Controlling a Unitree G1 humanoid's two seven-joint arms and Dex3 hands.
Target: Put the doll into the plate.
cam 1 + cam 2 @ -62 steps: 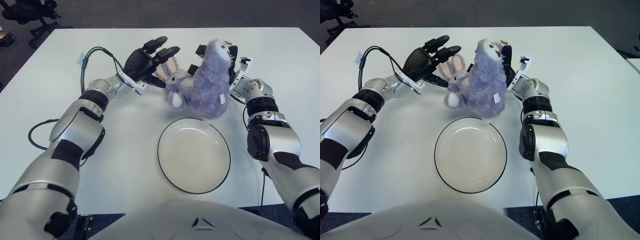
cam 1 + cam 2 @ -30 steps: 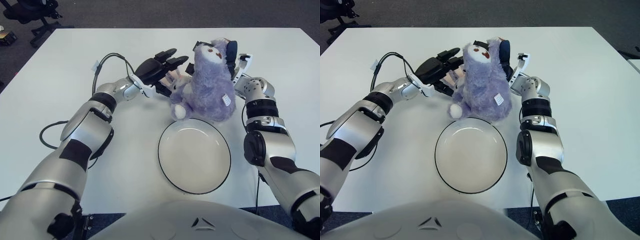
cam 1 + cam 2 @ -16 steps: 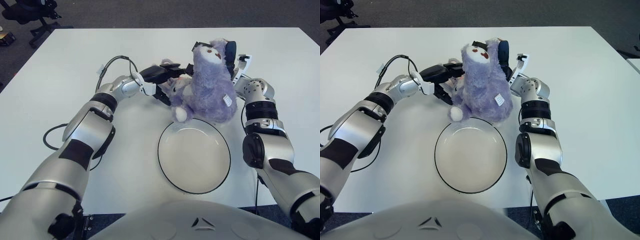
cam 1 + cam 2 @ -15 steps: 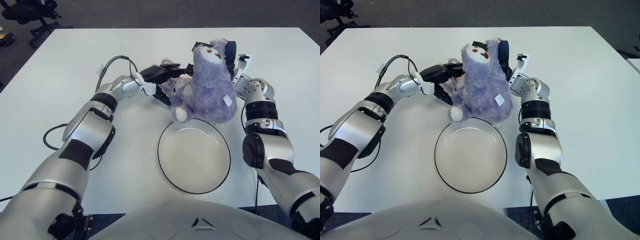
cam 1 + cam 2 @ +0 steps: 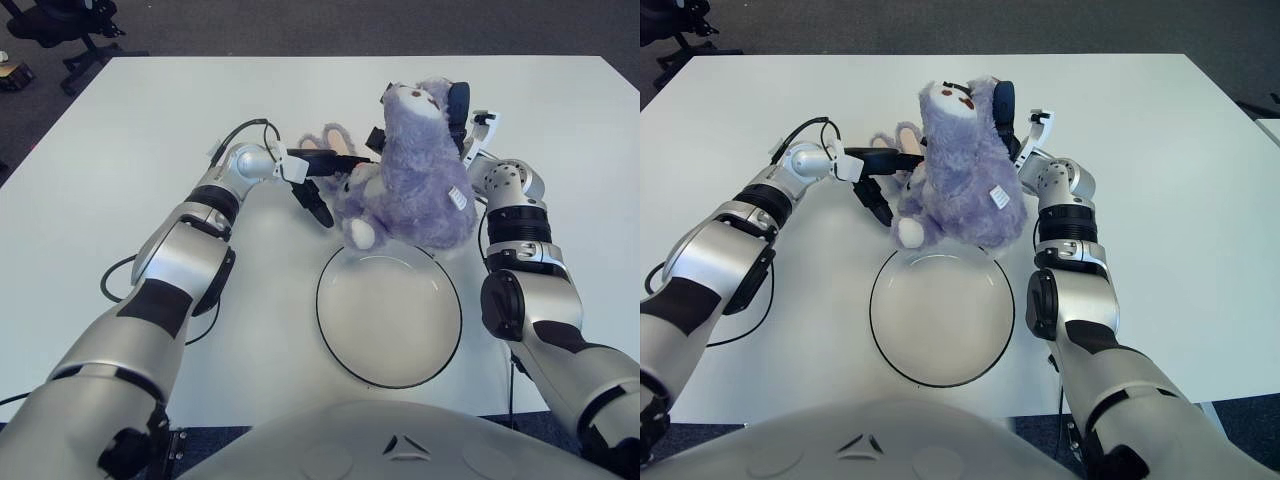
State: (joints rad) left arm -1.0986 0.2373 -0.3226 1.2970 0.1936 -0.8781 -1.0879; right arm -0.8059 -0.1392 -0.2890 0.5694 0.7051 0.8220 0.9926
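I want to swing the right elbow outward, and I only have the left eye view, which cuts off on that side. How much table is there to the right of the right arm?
Observer: The right eye view shows only the far part of the table's right edge. A broad band of white top lies between it and the right arm, whose right hand is behind the doll. The left hand is at the doll's other side.
Operator: Anything beyond that edge?
Observer: A strip of dark floor, then the corner of another pale surface at the picture's far right.
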